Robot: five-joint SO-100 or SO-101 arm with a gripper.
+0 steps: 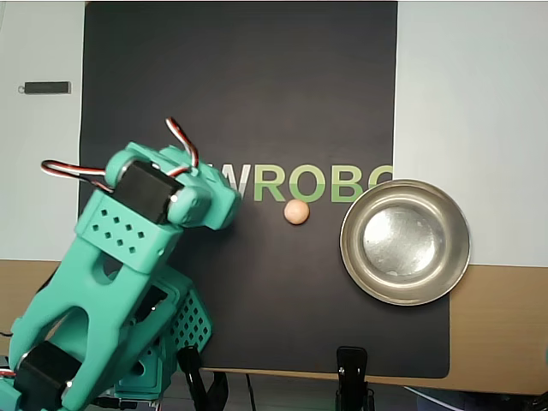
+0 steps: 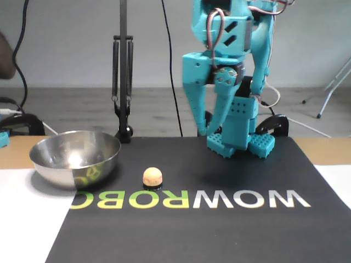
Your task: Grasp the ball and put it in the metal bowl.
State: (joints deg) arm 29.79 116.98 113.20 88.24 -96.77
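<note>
The pale peach ball [image 1: 296,211] [image 2: 152,177] rests on the black mat, just below the letters "RO" in the overhead view. The shiny metal bowl [image 1: 405,241] [image 2: 75,158] stands empty at the mat's edge, a short way past the ball. My teal gripper [image 2: 210,131] hangs fingers-down above the mat, well to the right of the ball in the fixed view. Its jaws are shut with nothing between them. From overhead the wrist [image 1: 193,199] covers the fingertips, and it lies left of the ball.
The arm's base [image 2: 241,141] is clamped at the mat's far edge in the fixed view. A black sprung stand [image 2: 122,82] rises behind the bowl. Black clamps [image 1: 351,368] grip the mat's lower edge overhead. A small dark bar [image 1: 47,87] lies on white at upper left.
</note>
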